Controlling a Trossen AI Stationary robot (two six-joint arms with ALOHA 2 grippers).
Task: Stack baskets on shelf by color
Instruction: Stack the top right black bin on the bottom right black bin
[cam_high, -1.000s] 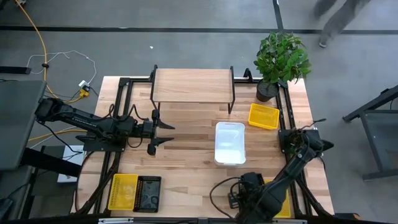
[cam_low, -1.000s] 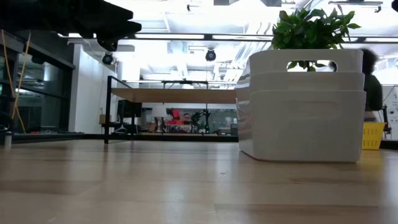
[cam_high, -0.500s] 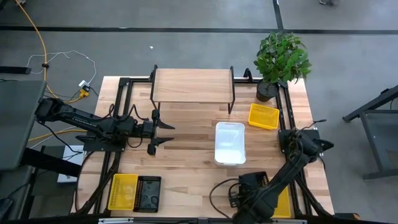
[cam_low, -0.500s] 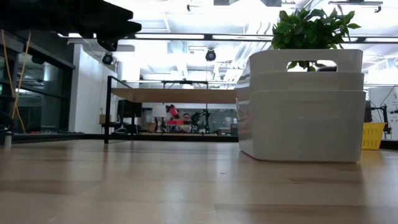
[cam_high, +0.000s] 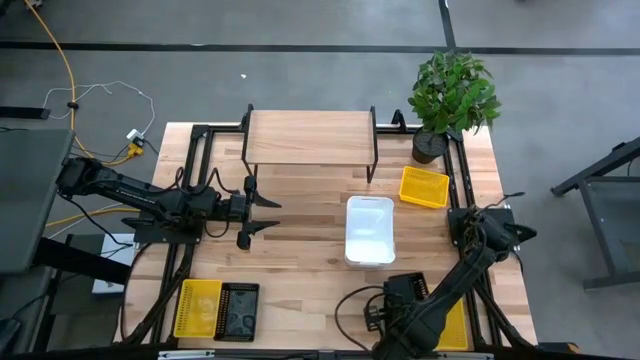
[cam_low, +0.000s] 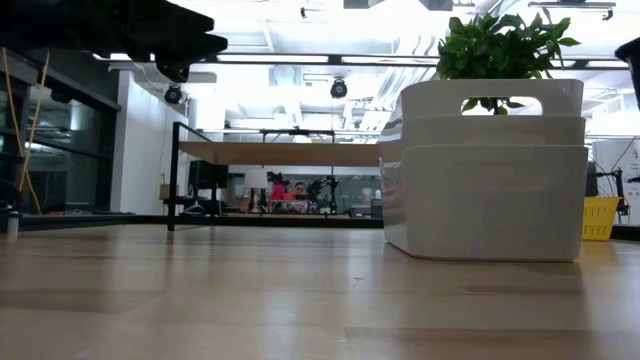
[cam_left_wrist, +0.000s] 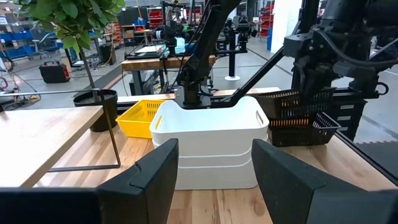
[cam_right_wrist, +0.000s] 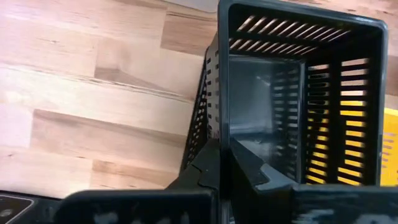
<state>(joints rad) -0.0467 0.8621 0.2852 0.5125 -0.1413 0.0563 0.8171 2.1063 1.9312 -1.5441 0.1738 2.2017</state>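
Right now the right end effector is at the bottom centre of the high view, fingers pinched on the side wall of a black basket, one inside and one outside. A yellow basket shows through the slats, under or just behind it; can't tell which.

My read on the step: lower the black basket onto the other black one beneath it, keep it level, then let go. A one-wall grip will probably let it tilt, so go slowly.

In the way later: the white baskets, nested mid-tabletop, sit on the direct line to the shelf. Go over or around them. Another yellow basket and a potted plant crowd the shelf's right end.

The left end effector hangs centre-left with fingers spread, holding nothing. More yellow and black baskets sit at lower left.
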